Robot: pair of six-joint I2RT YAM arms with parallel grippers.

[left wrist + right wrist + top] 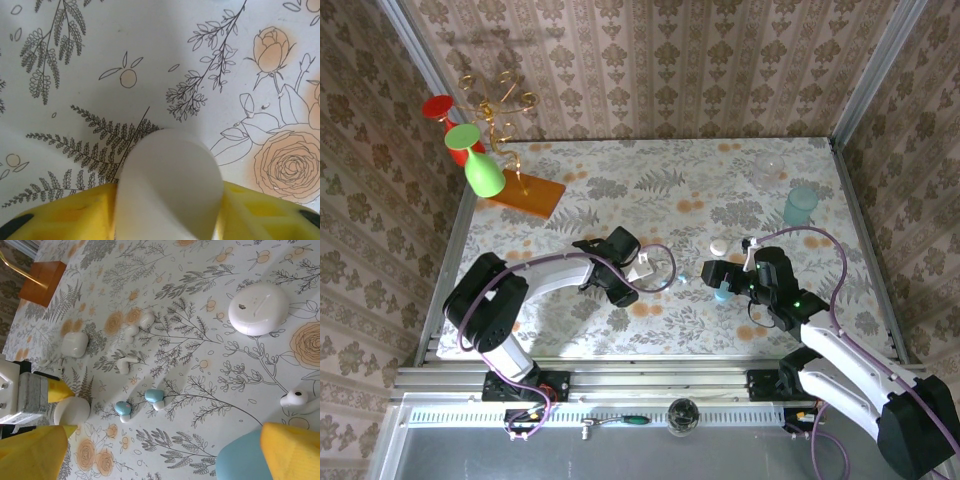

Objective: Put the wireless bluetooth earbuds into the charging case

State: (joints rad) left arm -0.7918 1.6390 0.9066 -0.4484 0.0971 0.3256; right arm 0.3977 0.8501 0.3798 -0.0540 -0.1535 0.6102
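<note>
**Right claw** [165,429]: the jaws stand wide apart and grip nothing. A light-blue capsule [242,460] lies just beside one yellow finger [292,452]; whether they touch cannot be told.

**Left claw** [169,192]: closed on a white oval item [167,160], with a yellow pad pressed to each flank. The item is held low over the surface [150,45], off to the side of the work zone. This probably keeps it out of the right arm's path.

**Task items.**
- The earbuds [123,407] lie loose on the surface, side by side but apart, cyan tips showing. In the right wrist view they sit between the open jaws, a likely setup for a pickup.
- The charging case [75,344] rests on the surface beyond the earbuds, near the left claw, with its lid shut. Neither earbud is in it, so insertion has not begun. The lid must be opened first.

**Surrounding items.**
- Three plain white buds [125,362] lie scattered between the earbuds and the case.
- A round white disc [257,307] sits well apart from them.
- Their similar colour makes a wrong pick a risk.

**Markings.** No brand, label or writing can be read on any item. The disc carries a small dark mark, too small to make out.
</note>
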